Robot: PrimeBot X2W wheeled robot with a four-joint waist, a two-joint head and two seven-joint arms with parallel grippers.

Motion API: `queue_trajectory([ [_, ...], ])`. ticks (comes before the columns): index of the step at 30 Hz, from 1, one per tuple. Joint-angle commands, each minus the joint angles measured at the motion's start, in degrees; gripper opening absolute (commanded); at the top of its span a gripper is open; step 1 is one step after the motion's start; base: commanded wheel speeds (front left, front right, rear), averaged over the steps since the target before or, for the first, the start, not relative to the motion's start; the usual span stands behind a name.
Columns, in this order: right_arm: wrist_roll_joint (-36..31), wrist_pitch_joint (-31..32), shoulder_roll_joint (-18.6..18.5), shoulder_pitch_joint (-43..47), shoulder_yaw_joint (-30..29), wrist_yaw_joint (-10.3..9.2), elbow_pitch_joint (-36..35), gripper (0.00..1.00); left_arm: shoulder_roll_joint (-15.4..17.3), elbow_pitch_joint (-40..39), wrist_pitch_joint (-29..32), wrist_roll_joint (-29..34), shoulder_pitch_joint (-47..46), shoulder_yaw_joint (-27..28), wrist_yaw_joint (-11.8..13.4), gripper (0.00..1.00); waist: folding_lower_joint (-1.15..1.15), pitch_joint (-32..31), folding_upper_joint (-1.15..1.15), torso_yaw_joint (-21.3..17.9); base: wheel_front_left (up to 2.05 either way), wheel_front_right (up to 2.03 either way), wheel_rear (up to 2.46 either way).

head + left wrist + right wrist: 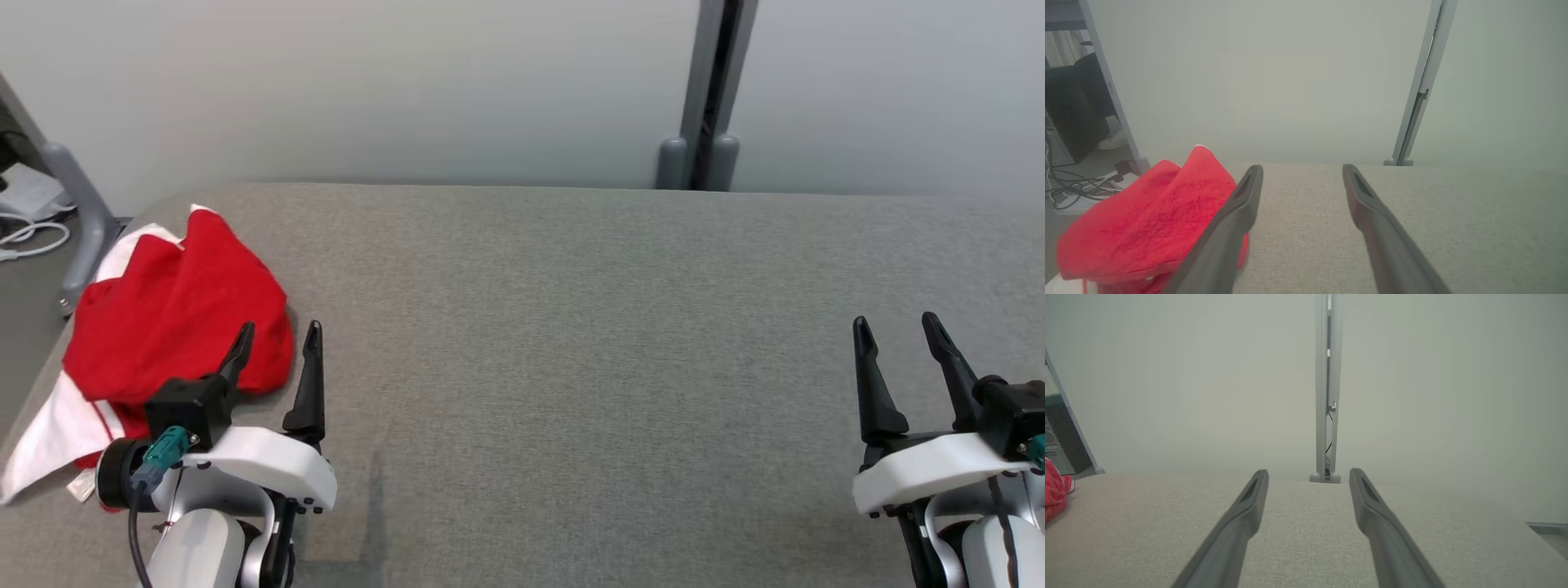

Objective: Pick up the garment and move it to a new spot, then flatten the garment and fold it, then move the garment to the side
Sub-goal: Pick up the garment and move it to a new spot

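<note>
Left claw [279, 328] partly hides the crumpled red garment [167, 306].

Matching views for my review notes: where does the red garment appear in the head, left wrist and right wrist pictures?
Head view: garment at middle left, on the table's left end.
Left wrist view: garment at lower left.
Right wrist view: garment at the left edge, cut off.
Shared landmark: grey upright post behind the table.

Red and white garment [175, 306], crumpled heap, table's far-left corner
</note>
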Motion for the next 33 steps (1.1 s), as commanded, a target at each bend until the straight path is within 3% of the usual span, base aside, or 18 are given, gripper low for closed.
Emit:
queue_trajectory([
  [1,0.20,0.09,-0.23,-0.29,0.10,0.00,-0.51,1.00,0.49,-0.13,-0.47,-0.45,-0.57,0.41,0.36,1.00,0.00,0.43,0.00,2.92,0.00,0.00,0.00],
  [14,0.74,1.07,-0.12,-0.91,1.73,-0.01,-2.16,1.00,1.33,-0.31,-0.97,-1.64,0.25,1.69,1.29,1.00,0.00,0.59,0.00,12.00,0.00,0.00,0.00],
  [33,0.97,0.78,0.03,-0.86,1.80,-0.01,-1.82,1.00,1.36,-0.45,-0.86,-2.48,-0.55,1.12,1.83,1.00,0.00,0.44,0.00,13.58,0.00,0.00,0.00],
])
